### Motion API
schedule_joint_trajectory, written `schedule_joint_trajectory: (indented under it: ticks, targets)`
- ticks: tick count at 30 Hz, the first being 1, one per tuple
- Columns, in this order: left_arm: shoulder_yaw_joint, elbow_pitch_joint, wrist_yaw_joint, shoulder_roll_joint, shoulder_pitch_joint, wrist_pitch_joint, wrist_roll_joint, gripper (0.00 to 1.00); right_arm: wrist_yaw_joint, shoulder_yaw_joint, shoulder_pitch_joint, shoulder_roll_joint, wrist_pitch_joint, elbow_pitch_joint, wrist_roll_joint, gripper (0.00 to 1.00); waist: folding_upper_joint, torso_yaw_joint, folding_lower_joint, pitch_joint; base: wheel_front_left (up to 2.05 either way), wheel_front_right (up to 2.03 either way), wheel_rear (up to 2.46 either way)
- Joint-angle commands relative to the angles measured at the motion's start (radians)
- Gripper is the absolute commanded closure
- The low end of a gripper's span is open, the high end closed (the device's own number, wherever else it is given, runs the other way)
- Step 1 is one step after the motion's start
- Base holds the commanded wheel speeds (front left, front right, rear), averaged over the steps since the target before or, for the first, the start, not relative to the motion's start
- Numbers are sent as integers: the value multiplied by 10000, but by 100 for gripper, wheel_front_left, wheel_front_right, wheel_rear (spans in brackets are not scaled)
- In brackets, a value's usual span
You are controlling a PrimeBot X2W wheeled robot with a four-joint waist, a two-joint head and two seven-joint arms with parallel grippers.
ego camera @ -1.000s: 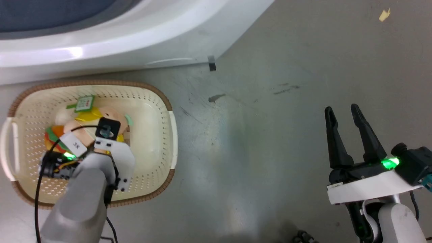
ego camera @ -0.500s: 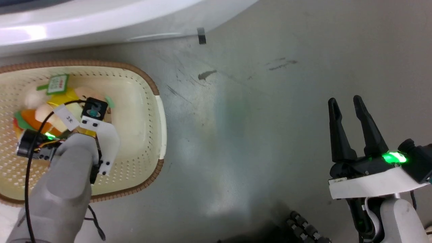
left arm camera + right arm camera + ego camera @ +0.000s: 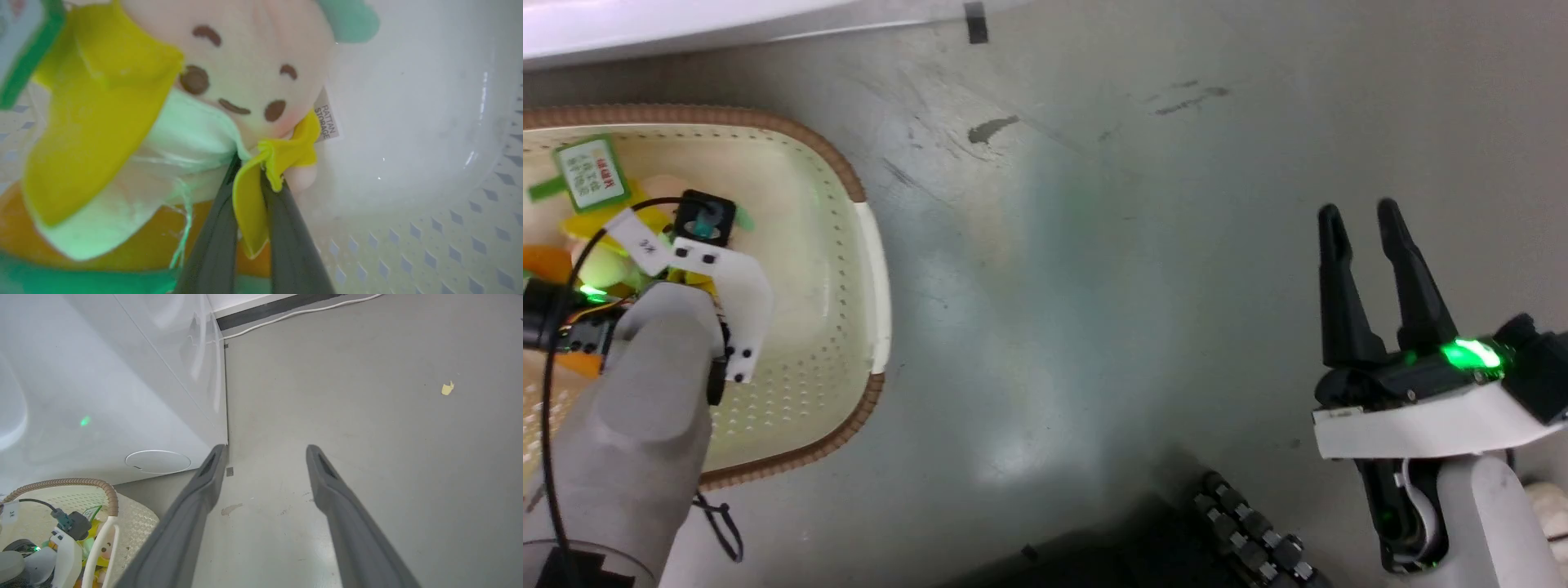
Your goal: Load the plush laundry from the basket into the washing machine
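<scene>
left end effector (image 3: 250, 173) is clamping a yellow flap of plush laundry (image 3: 249, 61) in the half-cropped basket (image 3: 872, 269); right end effector (image 3: 1357, 214) is hanging, fingers (image 3: 1333, 278) apart.

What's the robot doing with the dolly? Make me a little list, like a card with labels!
Basket: cream perforated plastic basket with brown rim, on the grey floor
Toy: pink-faced plush doll in yellow, inside that basket
Left pincer: shut on the doll's yellow cloth
Right pincer: open, empty, above the floor
Washer: big white washing machine, beside the basket
</scene>
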Motion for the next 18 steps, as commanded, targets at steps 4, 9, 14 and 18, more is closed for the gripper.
schedule_joint_trajectory:
  ticks: [4,9,14,18]
  targets:
    - [-23,526,297,373,-189,-256,-388,100,-7,241,-562,-12,-184,83,254,0,0,-427,0,174,0,0,0]
    - [133,691,557,520,98,-782,-826,100,-7,412,-876,-12,-262,285,346,0,0,-703,0,-268,0,0,0]
    - [156,657,427,42,790,-1632,-1146,100,-7,154,-501,-118,-262,506,-39,0,0,-251,0,-1726,0,0,0]
    - [301,740,304,-470,1426,-2552,-1549,100,-7,-102,-15,-275,-262,634,-377,0,0,206,0,-3095,0,0,0]
